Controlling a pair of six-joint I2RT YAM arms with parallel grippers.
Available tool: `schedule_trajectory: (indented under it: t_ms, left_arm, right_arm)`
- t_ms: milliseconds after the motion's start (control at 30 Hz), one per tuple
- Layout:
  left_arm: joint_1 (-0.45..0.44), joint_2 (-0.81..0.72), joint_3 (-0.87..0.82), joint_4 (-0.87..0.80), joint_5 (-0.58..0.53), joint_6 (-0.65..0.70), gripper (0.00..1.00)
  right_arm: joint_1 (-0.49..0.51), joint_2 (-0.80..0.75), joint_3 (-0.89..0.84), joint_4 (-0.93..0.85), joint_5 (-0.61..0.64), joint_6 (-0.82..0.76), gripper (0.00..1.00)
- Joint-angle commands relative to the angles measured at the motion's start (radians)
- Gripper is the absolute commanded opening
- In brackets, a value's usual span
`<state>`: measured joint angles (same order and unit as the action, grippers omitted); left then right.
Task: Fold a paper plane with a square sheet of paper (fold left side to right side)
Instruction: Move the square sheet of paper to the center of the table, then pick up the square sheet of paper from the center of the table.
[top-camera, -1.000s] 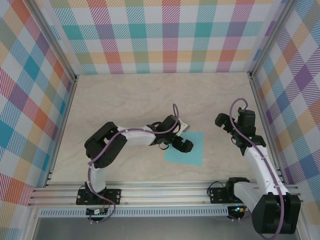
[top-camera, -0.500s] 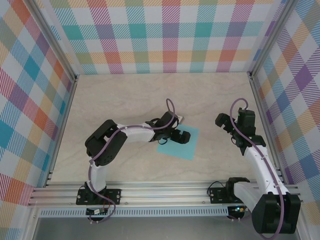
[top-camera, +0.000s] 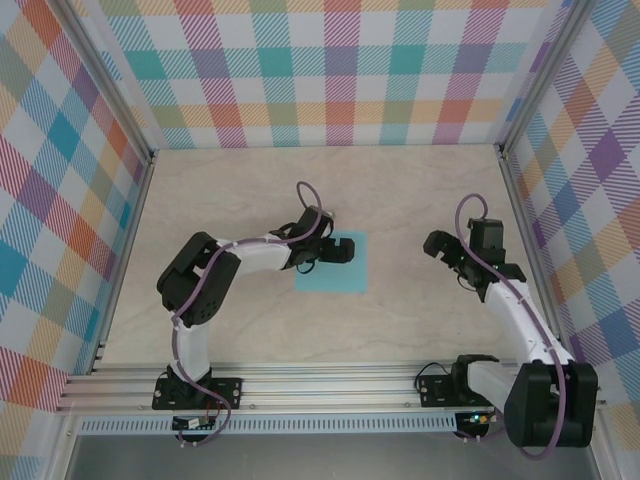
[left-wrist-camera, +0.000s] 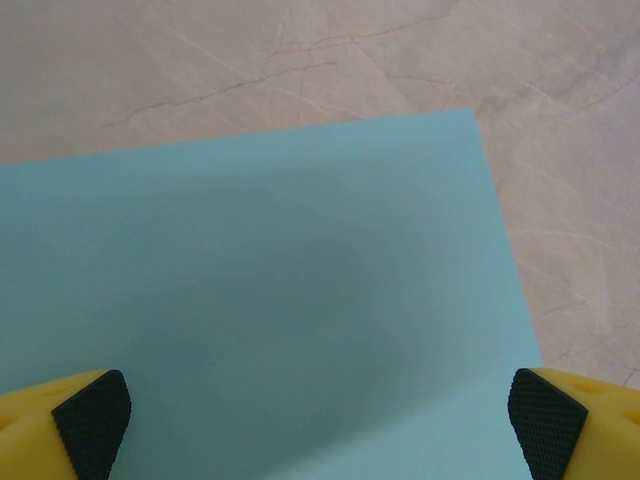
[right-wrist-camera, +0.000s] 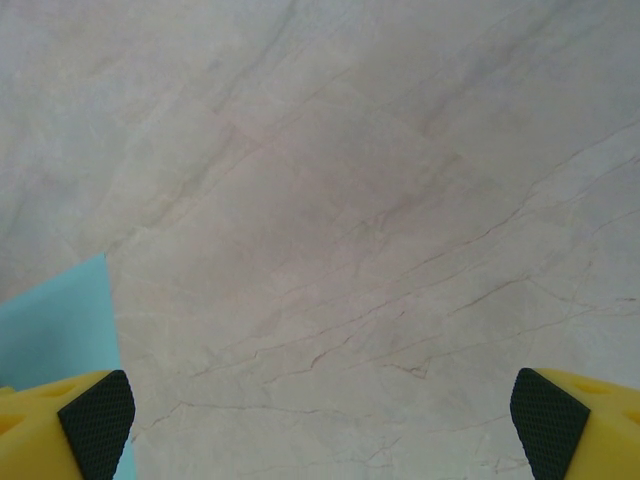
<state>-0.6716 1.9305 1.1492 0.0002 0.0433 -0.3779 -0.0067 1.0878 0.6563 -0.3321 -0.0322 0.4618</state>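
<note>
Plainly, the coming fold turns on the sheet's left edge, and the left arm is the one placed for it. From its base at the near edge of the table, toward the near left corner, that arm rises to a bent elbow. It then lays its forearm out rightward, low and roughly parallel to the near edge, so that the left pincer hangs over the far middle part of the square sheet of paper. The sheet lies flat, turquoise side up, about the middle of the table. Being square it has no long axis, and its sides run close to parallel with the table's edges, slightly skewed. Seen from the left wrist, that pincer is spread wide, its black pads far apart with nothing gripped between them and the paper spreading beneath and beyond. Whether the pads touch the paper I cannot tell. The right arm stands up from the near right corner and bends inward. The right pincer is well apart from the sheet's right edge and faces it, likewise gaping wide and empty. Its wrist view catches a corner of the sheet at the lower left. By my judgement the left pincer is much the nearer, and must get hold of the left edge and carry it rightward.
</note>
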Motion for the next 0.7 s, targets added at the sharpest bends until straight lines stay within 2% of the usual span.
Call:
schedule_trajectory:
  t_ms: [0, 100, 300, 467, 667]
  left_arm:
    - [0.009, -0.102, -0.019, -0.043, 0.015, 0.005, 1.00]
    - [0.009, -0.171, -0.041, -0.063, -0.006, 0.018, 1.00]
    - [0.009, -0.254, -0.142, -0.088, 0.010, -0.021, 1.00]
    - [0.009, -0.244, -0.213, -0.053, 0.061, -0.079, 1.00]
    - [0.010, -0.178, -0.179, -0.124, 0.069, -0.102, 1.00]
  right_arm:
    - [0.004, 0.072, 0.081, -0.015, -0.133, -0.024, 1.00]
    - [0.040, 0.170, 0.160, -0.041, -0.189, -0.058, 0.99]
    - [0.182, 0.401, 0.331, -0.094, -0.137, -0.065, 0.88]
    - [0.331, 0.623, 0.528, -0.162, -0.032, -0.075, 0.90]
    - [0.402, 0.827, 0.702, -0.182, -0.034, -0.059, 0.90]
